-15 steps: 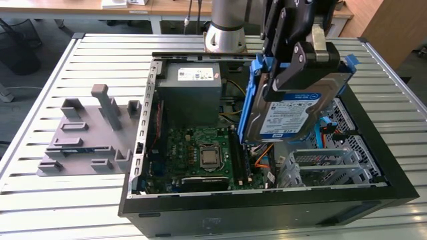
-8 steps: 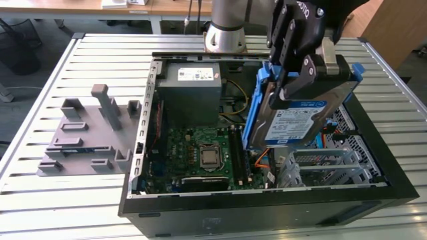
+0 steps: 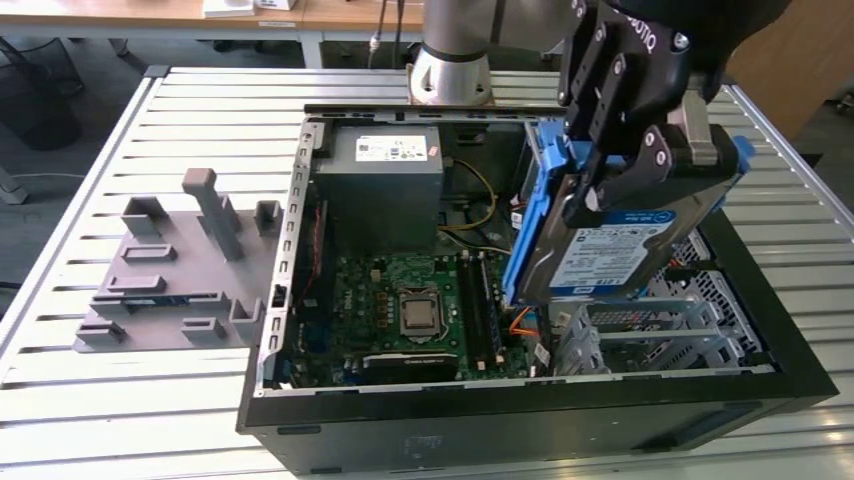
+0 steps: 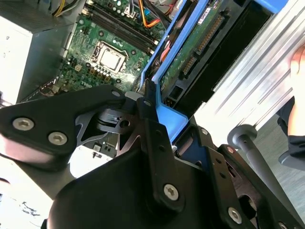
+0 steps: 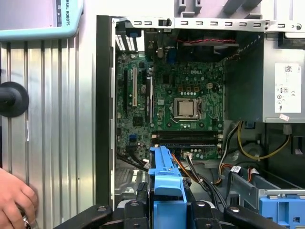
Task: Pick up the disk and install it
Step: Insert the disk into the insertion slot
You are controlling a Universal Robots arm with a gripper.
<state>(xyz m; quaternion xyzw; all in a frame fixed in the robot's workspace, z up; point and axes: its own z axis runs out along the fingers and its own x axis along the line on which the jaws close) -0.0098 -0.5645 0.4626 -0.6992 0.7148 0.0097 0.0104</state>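
- Clamping down on the disk (image 3: 607,255), the gripper (image 3: 607,190) has its black fingers pinched onto the drive's upper end, blue bracket rails and all.
- Disk is up in the air, tilted steeply, label face turned to the exterior camera.
- It hangs over the open computer case (image 3: 534,405), toward the exterior view's right.
- Its lower end dips just above the metal drive cage (image 3: 654,330), beside the motherboard (image 3: 400,300). It is not seated in the cage.
- In the second wrist view, the green motherboard lies down in the case, with a blue rail alongside it.
- In the first wrist view, the disk's blue rail (image 5: 164,176) sits between the gripper's links. The motherboard and the grey power-supply box (image 5: 281,81) lie beyond.
- A person's hand (image 5: 14,205) is over the slatted table (image 5: 52,119), well apart from the case.
- A grey fixture (image 3: 174,270) sits on the table beside the case, at the exterior view's left.
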